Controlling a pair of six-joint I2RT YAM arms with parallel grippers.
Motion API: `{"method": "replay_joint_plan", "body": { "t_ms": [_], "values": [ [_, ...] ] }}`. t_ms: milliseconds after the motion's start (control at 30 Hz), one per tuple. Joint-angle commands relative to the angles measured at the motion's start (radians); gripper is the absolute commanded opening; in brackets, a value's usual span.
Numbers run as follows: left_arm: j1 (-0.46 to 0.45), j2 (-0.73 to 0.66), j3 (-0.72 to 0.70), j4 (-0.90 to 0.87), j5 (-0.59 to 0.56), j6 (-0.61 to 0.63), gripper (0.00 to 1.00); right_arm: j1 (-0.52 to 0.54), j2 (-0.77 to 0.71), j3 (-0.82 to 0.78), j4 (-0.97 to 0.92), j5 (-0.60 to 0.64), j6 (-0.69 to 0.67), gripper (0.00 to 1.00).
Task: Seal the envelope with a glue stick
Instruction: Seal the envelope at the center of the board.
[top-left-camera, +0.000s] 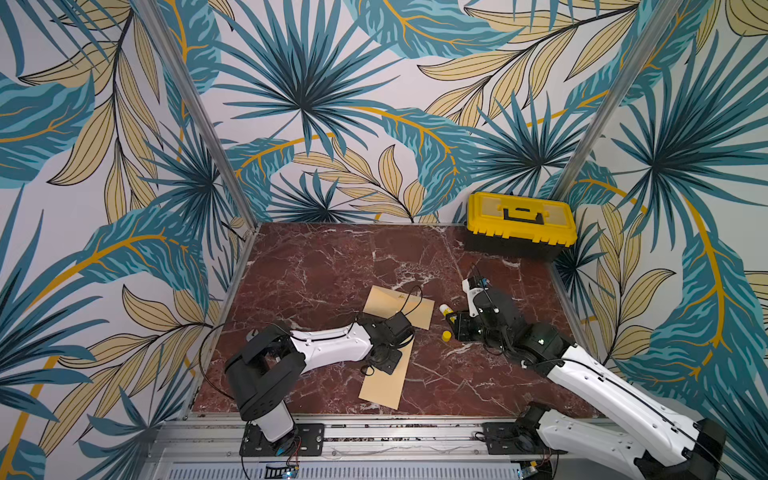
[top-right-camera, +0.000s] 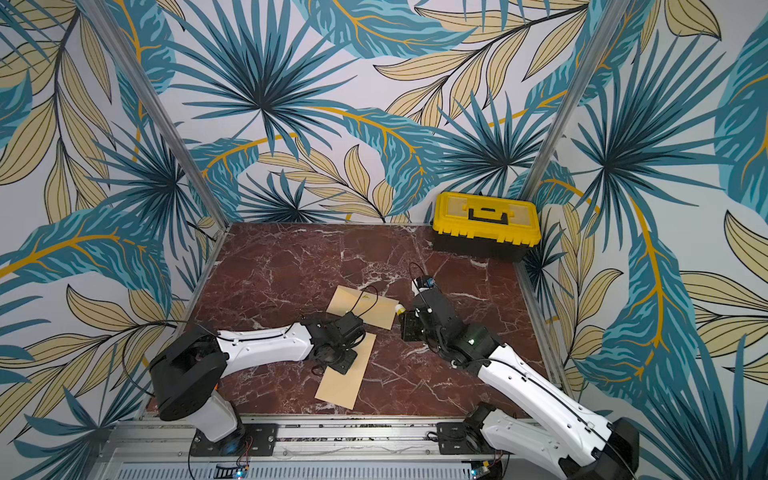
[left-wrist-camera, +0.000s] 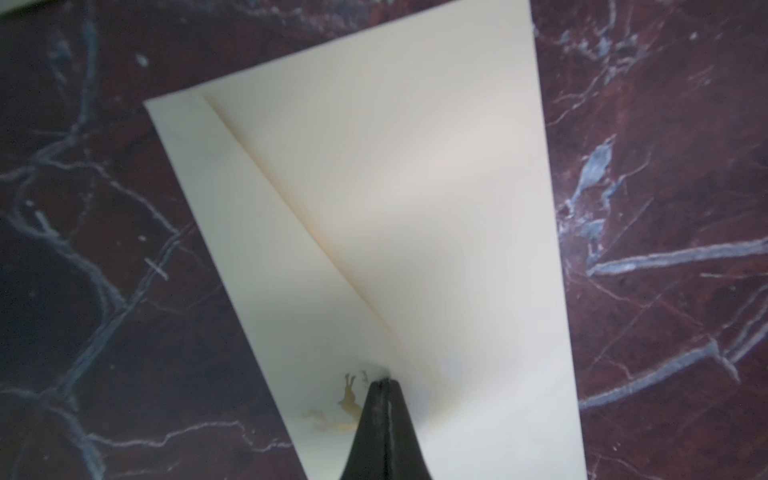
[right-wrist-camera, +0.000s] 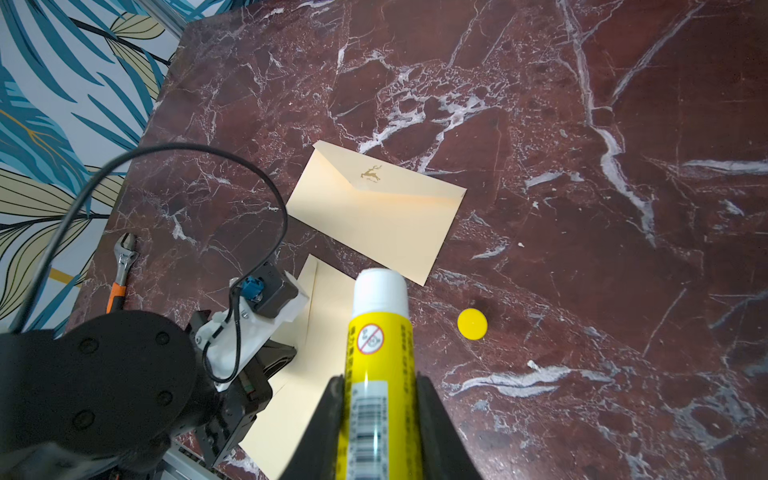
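In a top view the right hand (top-left-camera: 451, 319) gripped the uncapped glue stick (top-left-camera: 445, 309) above the middle of the bench (top-left-camera: 332, 270), its cap (top-left-camera: 446, 336) lying nearby. In the left wrist view the clenched left hand (left-wrist-camera: 384, 388) rested on the envelope (left-wrist-camera: 415, 187), whose flap (left-wrist-camera: 249, 249) was folded down. Sealing seemed almost finished.

The left arm (top-left-camera: 328, 345) and right arm (top-left-camera: 602, 386) have glossy white shells with small dark screws, between matte black joints. A thin black cable (right-wrist-camera: 178, 146) loops behind the left end effector (left-wrist-camera: 382, 384) to a blue connector (right-wrist-camera: 251, 286). The right end effector (right-wrist-camera: 378, 380) has black tapered fingers (right-wrist-camera: 436, 415).
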Motion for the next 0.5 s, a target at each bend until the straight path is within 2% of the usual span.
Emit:
{"method": "replay_joint_plan", "body": {
  "t_ms": [0, 167, 233, 467],
  "values": [
    [0.000, -0.046, 0.035, -0.054, -0.019, 0.011, 0.01, -0.004, 0.001, -0.001, -0.010, -0.008, 0.005, 0.00],
    [0.001, -0.041, -0.013, -0.009, 0.005, -0.011, 0.02, -0.004, 0.002, -0.001, -0.012, -0.013, 0.003, 0.00],
    [0.000, -0.032, -0.046, 0.041, 0.050, -0.023, 0.02, -0.005, 0.004, 0.000, -0.015, -0.014, 0.002, 0.00],
    [0.000, 0.046, -0.105, 0.136, 0.088, -0.051, 0.01, -0.006, 0.004, 0.001, -0.016, -0.012, 0.002, 0.00]
  ]
}}
